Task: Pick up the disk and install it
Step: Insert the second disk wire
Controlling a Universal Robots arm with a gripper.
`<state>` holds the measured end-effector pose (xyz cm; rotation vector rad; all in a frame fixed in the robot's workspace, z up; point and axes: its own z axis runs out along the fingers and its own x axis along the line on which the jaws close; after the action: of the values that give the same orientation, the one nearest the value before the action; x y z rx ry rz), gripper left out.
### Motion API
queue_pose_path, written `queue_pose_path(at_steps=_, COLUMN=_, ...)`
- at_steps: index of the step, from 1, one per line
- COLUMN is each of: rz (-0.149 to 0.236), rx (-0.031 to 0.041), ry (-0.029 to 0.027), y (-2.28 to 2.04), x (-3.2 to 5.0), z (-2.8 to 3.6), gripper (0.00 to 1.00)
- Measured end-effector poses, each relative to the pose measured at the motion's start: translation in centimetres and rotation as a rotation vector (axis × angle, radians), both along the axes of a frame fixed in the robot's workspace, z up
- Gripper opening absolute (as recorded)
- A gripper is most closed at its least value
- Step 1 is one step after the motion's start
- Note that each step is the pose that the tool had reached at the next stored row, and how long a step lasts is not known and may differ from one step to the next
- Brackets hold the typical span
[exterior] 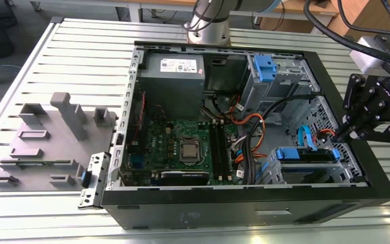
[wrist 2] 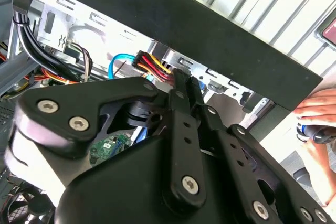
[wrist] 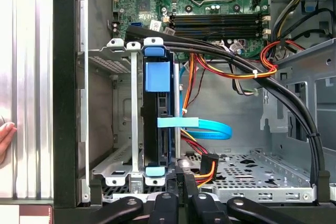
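The disk (wrist: 156, 129) stands on edge in a perforated sheet-metal cage (wrist: 118, 171) in a corner of the open black case (exterior: 378, 188), a blue plastic rail along its visible edge. The black claw (exterior: 345, 136), fingers partly closed, most likely on an object, hangs just above the case rim. Ribbed aluminium bench (exterior: 79, 51) lies around.

First wrist view: disk (wrist: 155, 114) sits edge-on in drive cage (wrist: 134, 129), label face hidden; hand (wrist: 4, 135) cut off at pic edge. Second wrist view: gripper (wrist 2: 181, 80) body masks chassis (wrist 2: 210, 30) interior.
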<state>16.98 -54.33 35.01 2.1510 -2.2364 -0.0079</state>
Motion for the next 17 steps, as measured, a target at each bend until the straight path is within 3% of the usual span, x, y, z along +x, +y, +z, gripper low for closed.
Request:
queue_pose_path(at_steps=1, rz=0.000, rx=0.0000, ry=0.0000, y=0.00, x=0.00, z=0.00, gripper=0.16)
queue_pose_path(at_steps=6, rz=0.000, rx=-0.0002, ry=0.0000, y=0.01, x=-0.04, z=-0.01, gripper=0.16)
queue_pose_path(at_steps=17, rz=0.000, rx=-0.0001, ry=-0.0007, y=-0.04, x=-2.00, z=-0.12, gripper=0.16)
